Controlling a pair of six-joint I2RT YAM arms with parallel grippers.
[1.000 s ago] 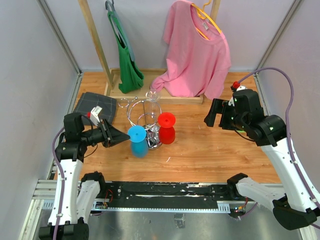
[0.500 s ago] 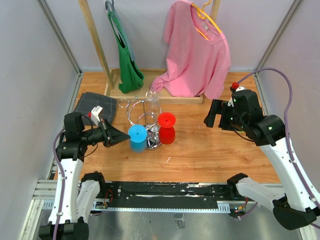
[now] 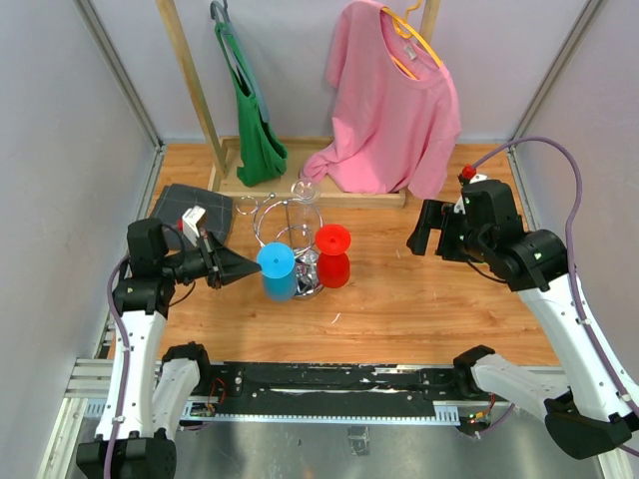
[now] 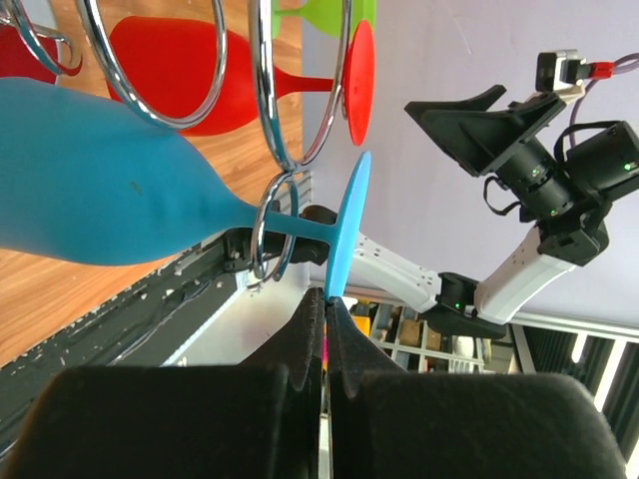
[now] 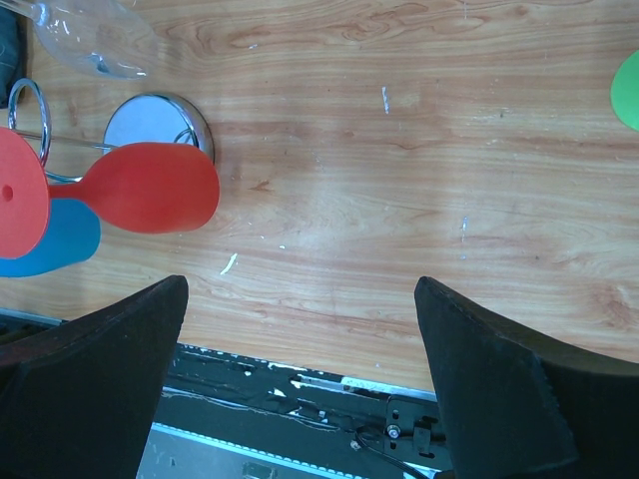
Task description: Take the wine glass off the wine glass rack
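Change since earlier frame: we are seeing the left gripper sitting slightly higher than one second ago, and the opaque blue wine glass is riding up with it. The right arm is holding nearly the same pose.
Left gripper state: we are reading its fingers as pinched together on the rim of the blue glass's flat round foot, seen in the left wrist view.
Wine glass position: we are finding the blue glass hanging foot-up and bowl-down. Its stem is passing through a small ring of the chrome wire wine glass rack with round shiny base, so it is not yet off the rack.
Right gripper state: we are seeing the right gripper spread wide, hovering over the wooden table, well to the right of the rack.
Neighbouring glasses: we are noting an opaque red wine glass hanging foot-up just beside the blue one, and a clear wine glass at the rack's far side.
Surroundings: we are observing a pink shirt and a green garment hanging at the far edge, and a dark folded cloth lying beyond the left gripper.
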